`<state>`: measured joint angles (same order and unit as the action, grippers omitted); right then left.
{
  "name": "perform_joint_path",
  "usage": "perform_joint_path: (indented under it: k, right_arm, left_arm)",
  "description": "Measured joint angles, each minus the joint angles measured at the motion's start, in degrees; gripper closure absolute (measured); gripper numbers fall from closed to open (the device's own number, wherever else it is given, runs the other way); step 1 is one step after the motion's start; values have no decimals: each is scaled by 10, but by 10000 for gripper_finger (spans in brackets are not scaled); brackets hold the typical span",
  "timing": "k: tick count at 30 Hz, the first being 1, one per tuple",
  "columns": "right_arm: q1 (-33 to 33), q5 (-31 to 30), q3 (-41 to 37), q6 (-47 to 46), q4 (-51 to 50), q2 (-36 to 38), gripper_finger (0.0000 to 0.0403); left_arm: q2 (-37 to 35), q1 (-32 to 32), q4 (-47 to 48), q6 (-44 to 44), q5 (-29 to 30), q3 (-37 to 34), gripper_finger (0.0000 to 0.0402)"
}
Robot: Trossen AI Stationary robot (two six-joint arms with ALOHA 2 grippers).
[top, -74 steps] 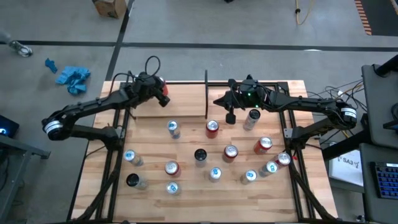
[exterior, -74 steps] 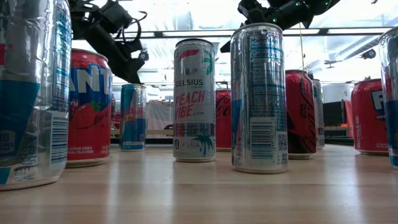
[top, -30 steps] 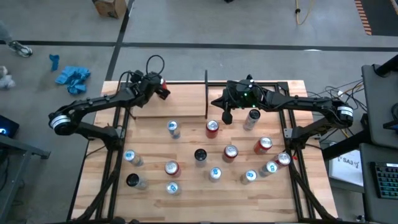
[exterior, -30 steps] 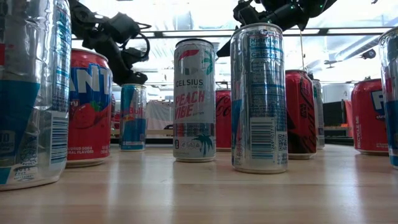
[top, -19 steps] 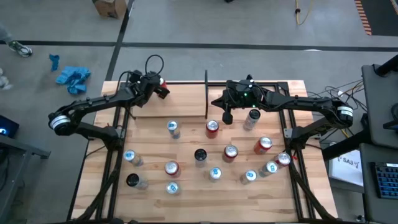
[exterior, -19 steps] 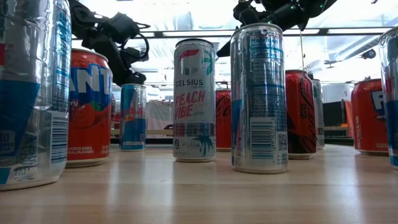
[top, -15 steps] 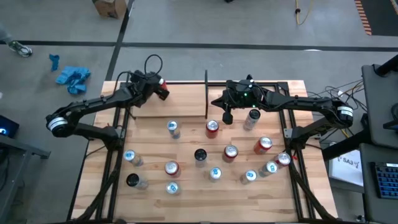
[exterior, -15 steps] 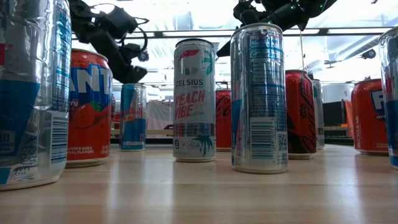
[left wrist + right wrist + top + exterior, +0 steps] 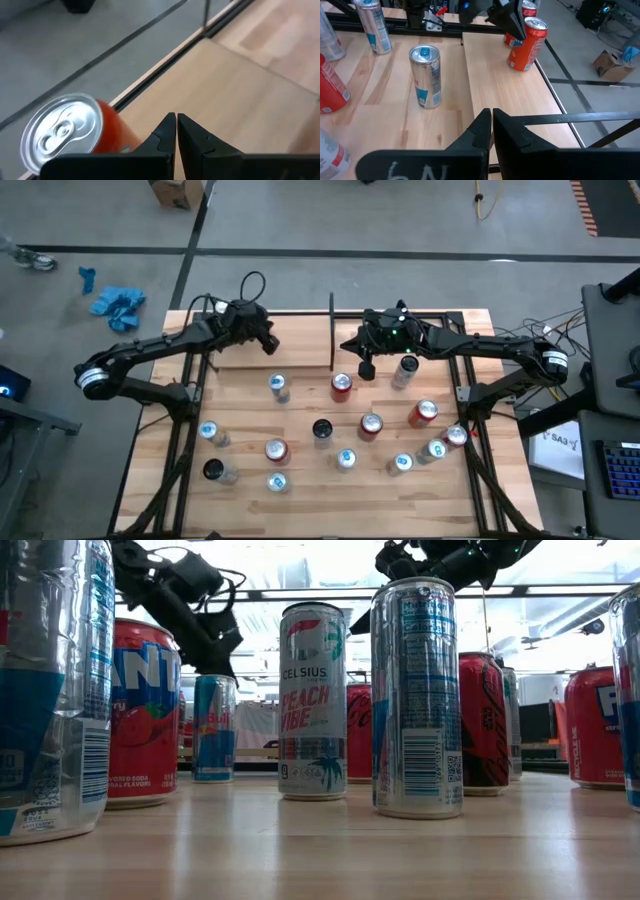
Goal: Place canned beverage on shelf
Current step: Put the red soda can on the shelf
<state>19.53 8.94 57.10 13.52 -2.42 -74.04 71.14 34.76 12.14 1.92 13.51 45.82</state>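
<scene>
Orange can [image 9: 70,132] stands upright, long axis vertical, pull-tab top up, on the shelf [image 9: 300,340] plank at its far left corner. Left gripper [image 9: 176,131] just beside it, fingers pressed together, holding nothing. Right gripper [image 9: 491,125] closed, empty, near the shelf's divider. Low view: can [image 9: 313,700] reads "CELSIUS PEACH VIBE".

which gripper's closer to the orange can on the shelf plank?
Left. The left gripper, shut, sits right beside the orange can on the shelf. The right gripper, shut, is across the plank from it, beyond the upright divider.
</scene>
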Motion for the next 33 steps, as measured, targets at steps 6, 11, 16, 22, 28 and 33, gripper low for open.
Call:
perform_joint_path:
  k: [6, 11, 16, 22, 28, 33]
  right_arm:
    - [0, 0, 0, 0, -3, 0, 394]
    - [0, 0, 0, 0, -3, 0, 394]
    - [0, 0, 0, 0, -3, 0, 394]
    - [0, 0, 0, 0, -3, 0, 394]
    - [0, 0, 0, 0, -3, 0, 394]
    - [0, 0, 0, 0, -3, 0, 394]
  left_arm:
    - [27, 1, -1, 17, 59, 0, 402]
    - [51, 3, -5, 18, 109, -1, 401]
    - [68, 7, -7, 19, 135, -1, 402]
    - [77, 15, -7, 20, 145, -1, 402]
    - [73, 17, -6, 21, 146, -1, 402]
    - [57, 1, -5, 13, 145, -1, 402]
